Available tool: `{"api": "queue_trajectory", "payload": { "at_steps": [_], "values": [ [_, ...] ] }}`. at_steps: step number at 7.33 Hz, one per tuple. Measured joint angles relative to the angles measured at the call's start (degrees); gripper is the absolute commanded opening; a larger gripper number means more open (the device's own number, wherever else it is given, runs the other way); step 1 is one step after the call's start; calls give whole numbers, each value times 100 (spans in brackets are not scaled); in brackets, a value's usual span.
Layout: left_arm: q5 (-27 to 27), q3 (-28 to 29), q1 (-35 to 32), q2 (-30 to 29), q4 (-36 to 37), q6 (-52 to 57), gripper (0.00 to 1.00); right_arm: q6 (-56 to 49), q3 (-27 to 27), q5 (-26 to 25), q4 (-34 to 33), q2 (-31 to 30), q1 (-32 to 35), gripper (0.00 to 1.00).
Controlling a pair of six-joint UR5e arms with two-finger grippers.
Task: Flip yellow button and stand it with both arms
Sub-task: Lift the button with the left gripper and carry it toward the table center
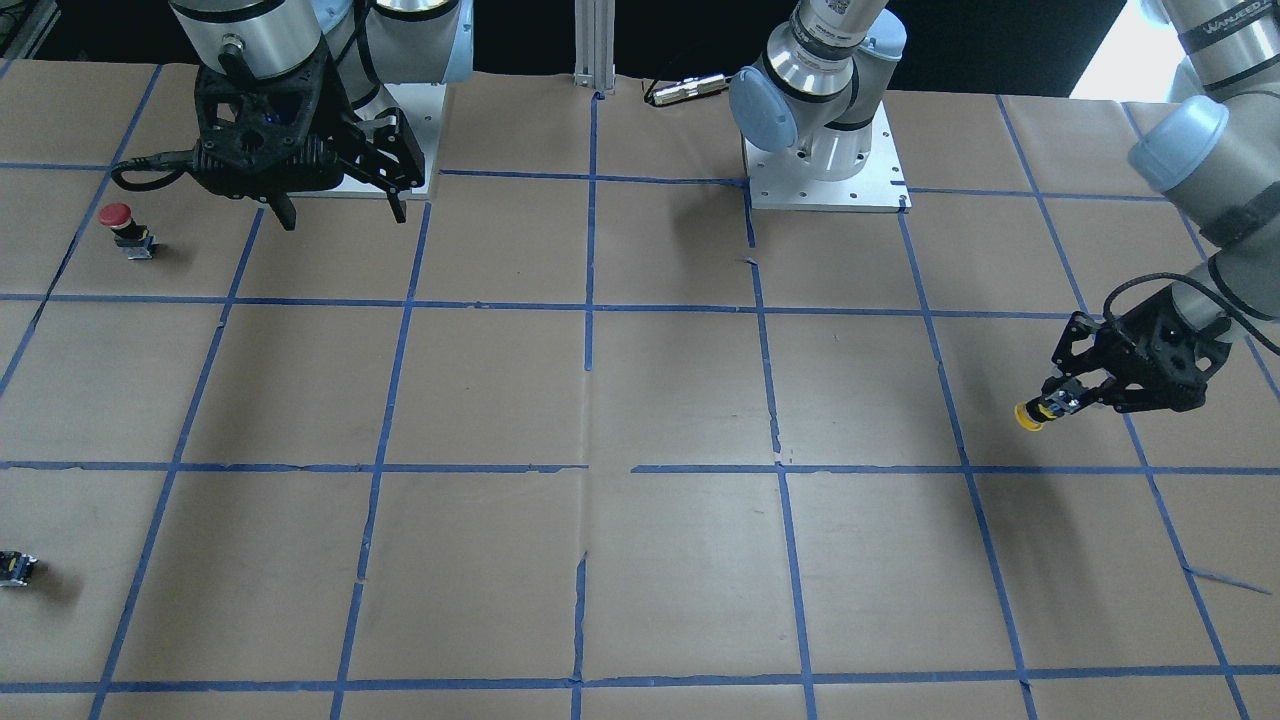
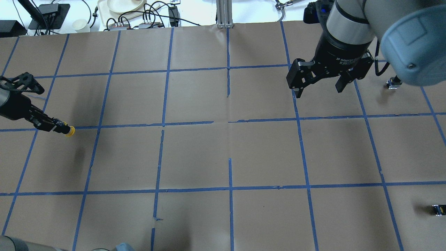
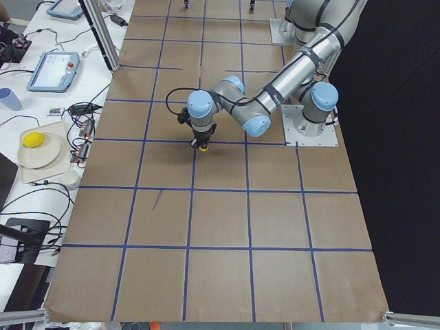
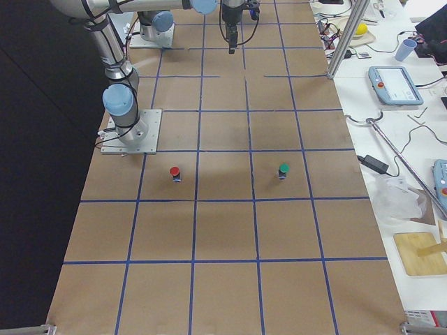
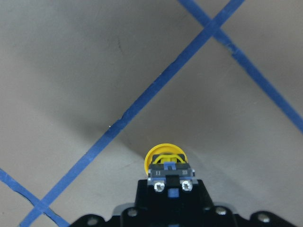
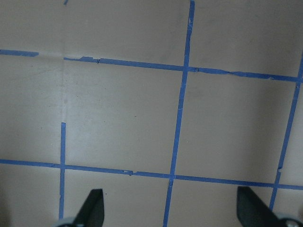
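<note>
My left gripper [image 1: 1068, 398] is shut on the yellow button [image 1: 1030, 415], gripping its black-and-grey body. The yellow cap sticks out downward past the fingertips, and the button hangs a little above the brown paper. In the overhead view the left gripper [image 2: 55, 126] and the button [image 2: 69, 131] are at the table's left edge. The left wrist view shows the cap [image 5: 164, 158] pointing away from the fingers. My right gripper [image 2: 320, 87] is open and empty, held high over the far right; it also shows in the front view [image 1: 340, 208].
A red-capped button [image 1: 118, 220] stands near the right arm's base and also shows in the right side view [image 4: 174, 172]. A green-capped one [image 4: 283, 169] stands farther out. Its small dark body shows at the front view's edge. Blue tape grids the paper.
</note>
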Motion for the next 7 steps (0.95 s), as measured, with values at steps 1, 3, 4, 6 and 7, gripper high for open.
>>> {"api": "queue_trajectory", "payload": {
  "at_steps": [1,3,4,6,7],
  "values": [
    [-731,155,-129,124,-656,-470,15,2,0,-1,-2,3,-1,100],
    [-2466,284,-720,459,-1446,-1942,15,2,0,8,-3,6,1,100],
    [-3337,275,-1100,645,-1570,-2812,15,2,0,10,-5,9,3,100],
    [-4971,202,-1701,852,-1632,-4318,15,2,0,15,-5,9,4,100],
    [-5601,181,-1962,897,-1611,-4959,15,3,0,14,-4,8,5,100]
  ]
}}
